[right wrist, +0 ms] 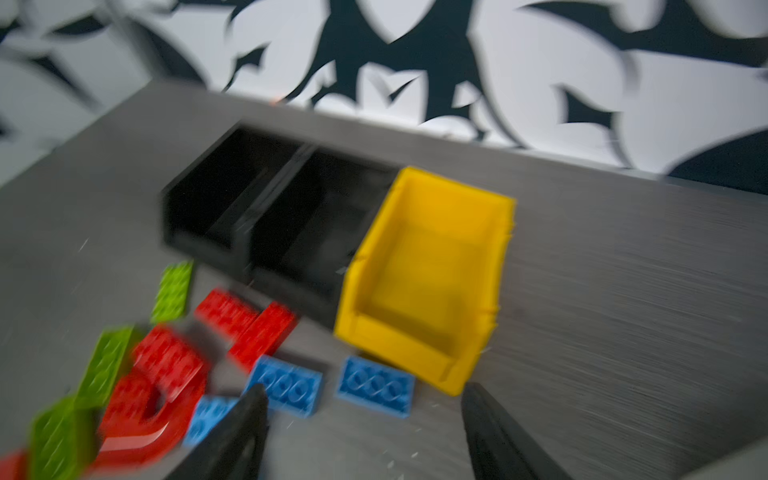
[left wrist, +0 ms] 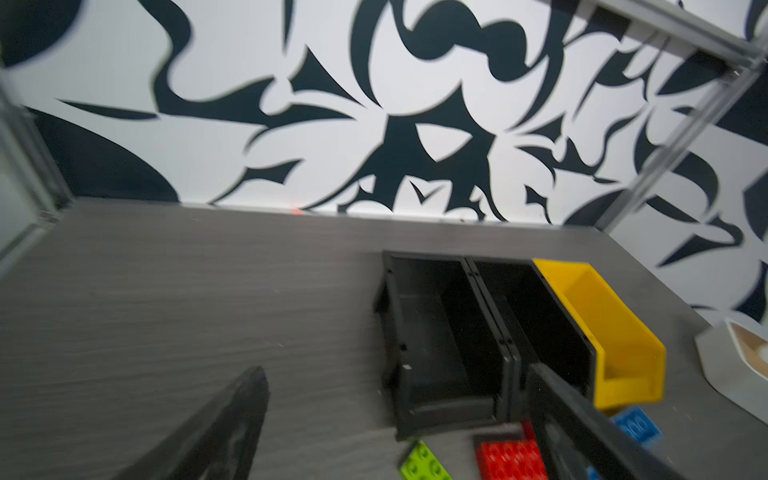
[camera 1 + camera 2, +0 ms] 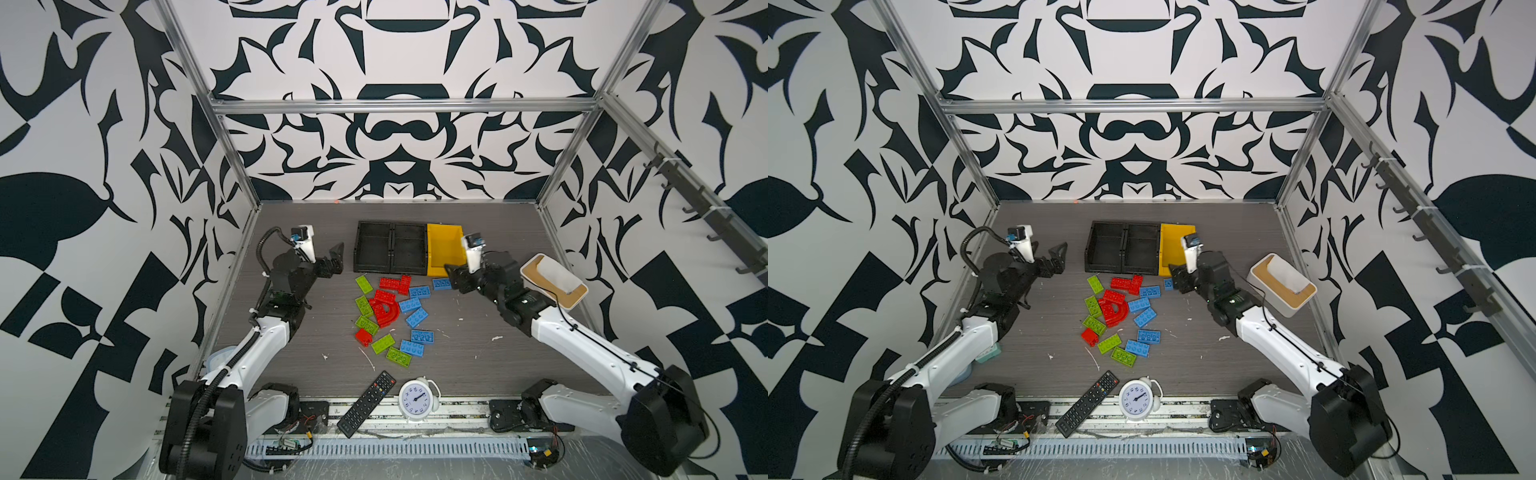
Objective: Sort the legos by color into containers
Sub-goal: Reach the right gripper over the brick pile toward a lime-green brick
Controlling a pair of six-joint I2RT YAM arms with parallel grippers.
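Open and holding nothing, the right gripper (image 1: 363, 394) shows best in its own wrist view. Its two black fingers (image 1: 245, 424) stand apart above a blue brick (image 1: 376, 386) that lies just in front of the yellow bin (image 1: 399, 349). Both top views place this gripper high over the bin's near corner, but its jaws are hard to read from there, and in a top view it covers part of that brick.

The left gripper (image 2: 397, 370) is open too. The left wrist view shows its fingers wide apart, blurred and cut off by the frame edge, and one crosses the near end of the black bins (image 2: 419, 332). In both top views it hangs to the left of those bins, apart from them.

The legos (image 3: 390, 316) lie loose on the grey worktop (image 3: 469, 316) in front of the bins. They are flat studded rectangles: lime green on the cluster's left, blue on its right, and red in the middle around a red curved arch (image 3: 388, 312). The two black bins are joined side by side, with the yellow bin against their right side, and all three floors show bare.

Both wrist views are smeared, so the studs blur. The left one catches only a green, a red and a blue brick at its edge.

Only the top views show the remote (image 3: 368, 403) and the clock (image 3: 415, 399) at the front. They also show the whole white box (image 3: 555, 280) with its tan rim, beside the right arm.
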